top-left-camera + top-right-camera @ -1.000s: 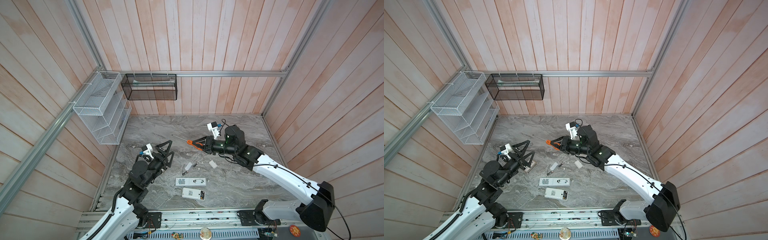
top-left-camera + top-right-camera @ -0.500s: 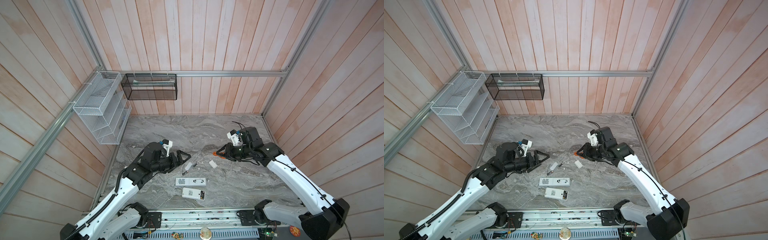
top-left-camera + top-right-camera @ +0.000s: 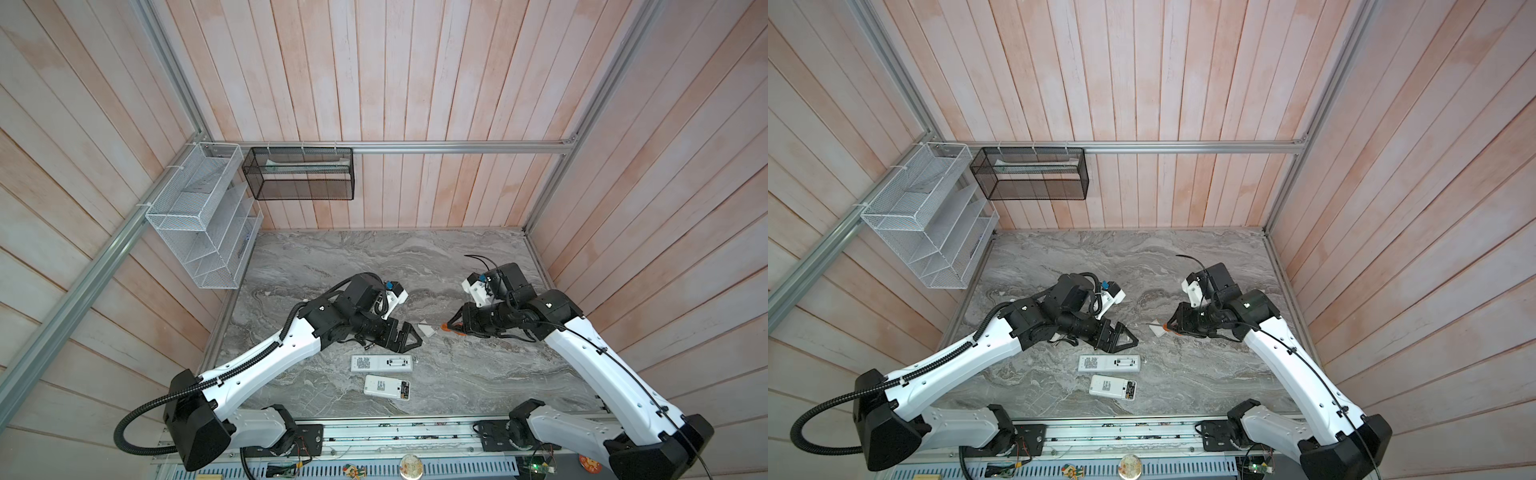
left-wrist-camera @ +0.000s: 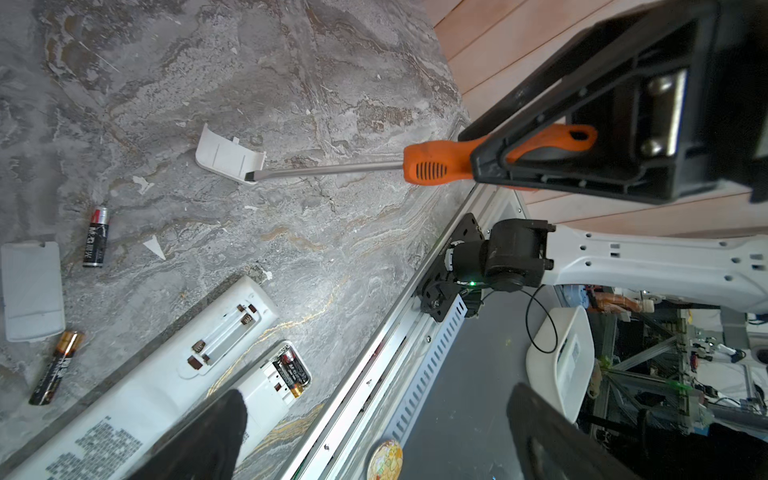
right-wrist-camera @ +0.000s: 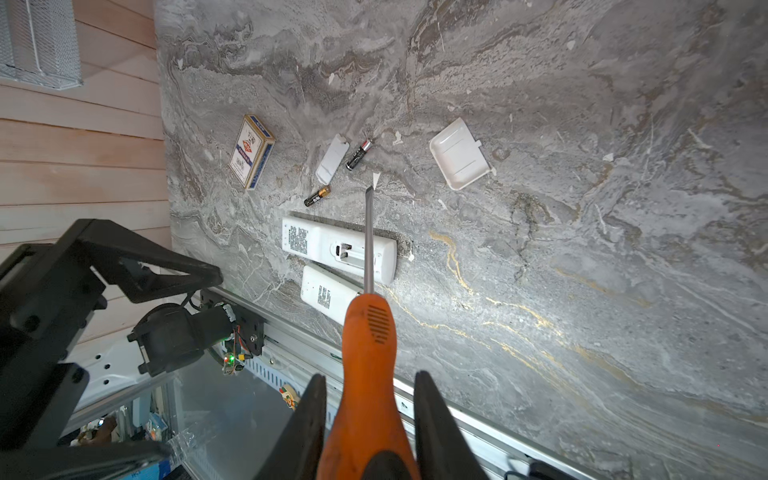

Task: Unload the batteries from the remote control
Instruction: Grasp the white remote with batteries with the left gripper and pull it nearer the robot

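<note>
Now | left gripper (image 3: 409, 340) spread wide, empty, over table (image 4: 291, 104) | two batteries (image 4: 95, 237) lie loose there | long remote (image 4: 137, 390): bay empty | short remote (image 4: 266, 395) holds a cell (image 4: 293, 368), not yet removed | right gripper (image 5: 368, 386) clamped on orange screwdriver (image 5: 370, 332).

Marble table (image 5: 582, 270): wide cover (image 5: 459, 153) lies hollow side up. Narrow cover (image 5: 331, 158) lies apart from it, near a blue-and-white box (image 5: 251, 151). Orange-handled flat screwdriver (image 5: 368, 332) noted. White wire rack (image 3: 199, 232) and black mesh basket (image 3: 299, 183) hang on the walls.
</note>
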